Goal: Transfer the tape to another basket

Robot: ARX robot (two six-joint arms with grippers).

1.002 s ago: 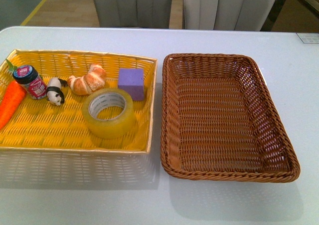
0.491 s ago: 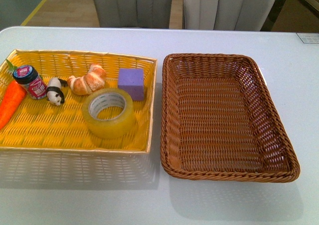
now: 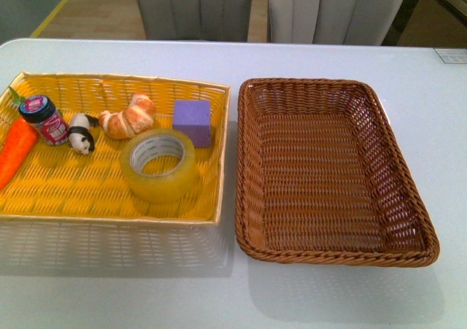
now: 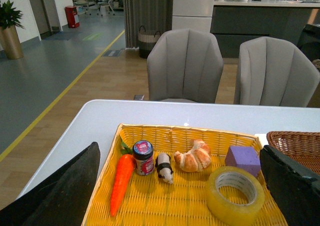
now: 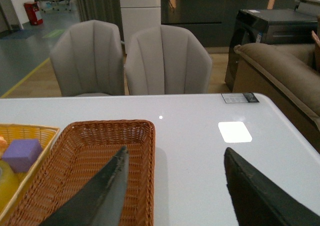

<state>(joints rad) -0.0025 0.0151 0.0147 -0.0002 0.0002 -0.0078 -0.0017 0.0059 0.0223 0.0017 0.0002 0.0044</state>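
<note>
The tape lies flat in the near right part of the yellow basket; it also shows in the left wrist view. The brown wicker basket stands empty to its right, and shows in the right wrist view. Neither gripper shows in the front view. My left gripper is open, held above and short of the yellow basket, with the tape between its fingers in that view. My right gripper is open and empty, held short of the brown basket.
The yellow basket also holds a purple block, a croissant, a panda figure, a small jar and a carrot. Two grey chairs stand behind the white table.
</note>
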